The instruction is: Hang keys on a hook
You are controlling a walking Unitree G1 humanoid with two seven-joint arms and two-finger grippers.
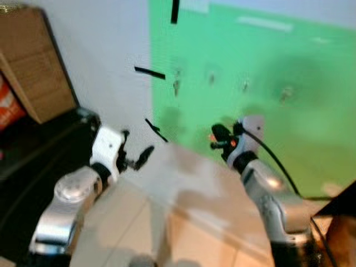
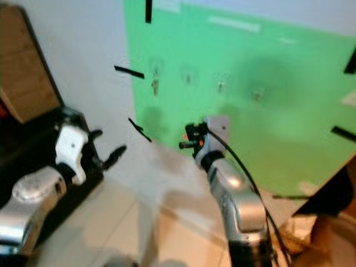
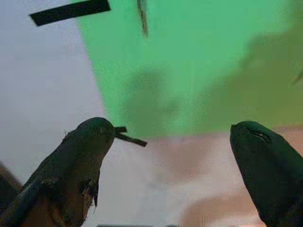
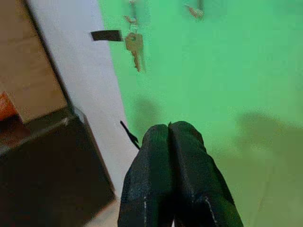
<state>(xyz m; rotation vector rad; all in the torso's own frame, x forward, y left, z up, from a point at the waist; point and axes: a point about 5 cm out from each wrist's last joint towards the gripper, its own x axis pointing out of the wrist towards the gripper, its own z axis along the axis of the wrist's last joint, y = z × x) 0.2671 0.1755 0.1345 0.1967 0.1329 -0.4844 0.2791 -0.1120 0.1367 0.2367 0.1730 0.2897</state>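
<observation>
Already, a small brass-coloured metal key (image 4: 135, 47) hung on a hook against the smooth green board (image 4: 227, 71); right gripper (image 4: 171, 130) jaws together, left gripper (image 3: 173, 142) jaws apart, cardboard box (image 1: 33, 61) nearby.

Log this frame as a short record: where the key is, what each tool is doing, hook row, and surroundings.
key: hanging on the leftmost hook of the green panel
hooks: a row across the panel; next one along looks bare
left tool: open, holding nothing, low near the white wall
right tool: shut, nothing seen between its fingers, pointed at the panel below the key
surroundings: cardboard box at left on a dark cabinet; black tape strips on the wall
task state: key appears hung
</observation>
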